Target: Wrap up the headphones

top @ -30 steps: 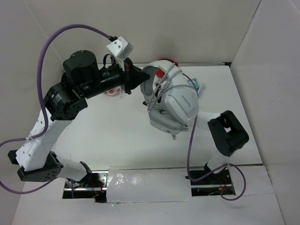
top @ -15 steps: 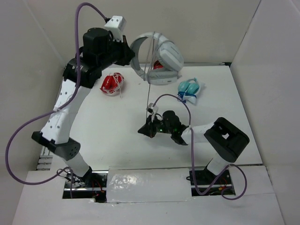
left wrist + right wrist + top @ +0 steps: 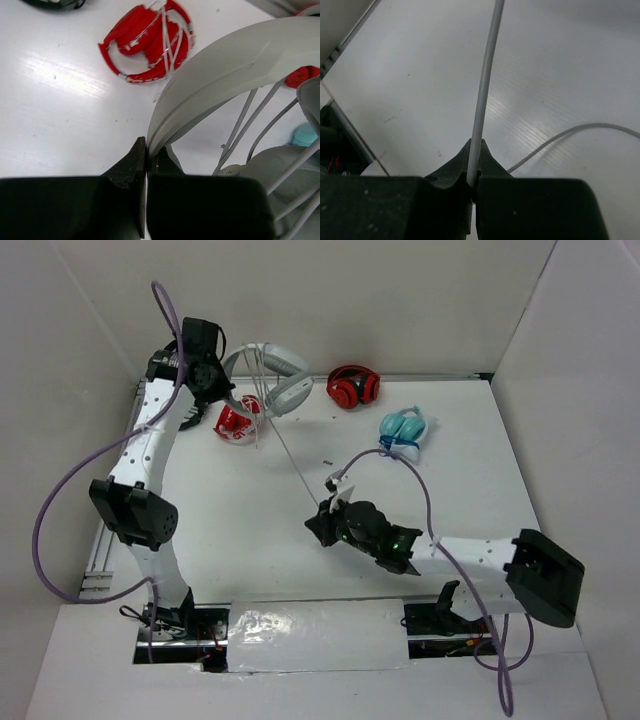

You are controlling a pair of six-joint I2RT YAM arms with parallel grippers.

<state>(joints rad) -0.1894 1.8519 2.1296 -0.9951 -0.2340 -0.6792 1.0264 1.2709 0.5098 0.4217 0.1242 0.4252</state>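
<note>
The large white headphones point(image 3: 272, 380) hang in the air at the back left, held by the headband point(image 3: 225, 65). My left gripper point(image 3: 222, 382) is shut on that headband; in the left wrist view point(image 3: 149, 157) the jaws pinch its edge. Several turns of thin grey cable point(image 3: 245, 120) cross between the earcups. The cable point(image 3: 292, 465) runs taut from the headphones down to my right gripper point(image 3: 318, 527) near the table's middle. In the right wrist view that gripper point(image 3: 474, 167) is shut on the cable point(image 3: 485, 95).
Small red headphones point(image 3: 240, 418) lie under the held pair and show in the left wrist view point(image 3: 150, 45). Another red pair point(image 3: 352, 387) sits at the back wall. Light-blue headphones point(image 3: 405, 427) lie at the back right. A loose cable loop point(image 3: 570, 135) lies on the table.
My left arm has swung the headphones left and toward the back corner. My right gripper has moved forward, still on the cable, which now stretches taut.
</note>
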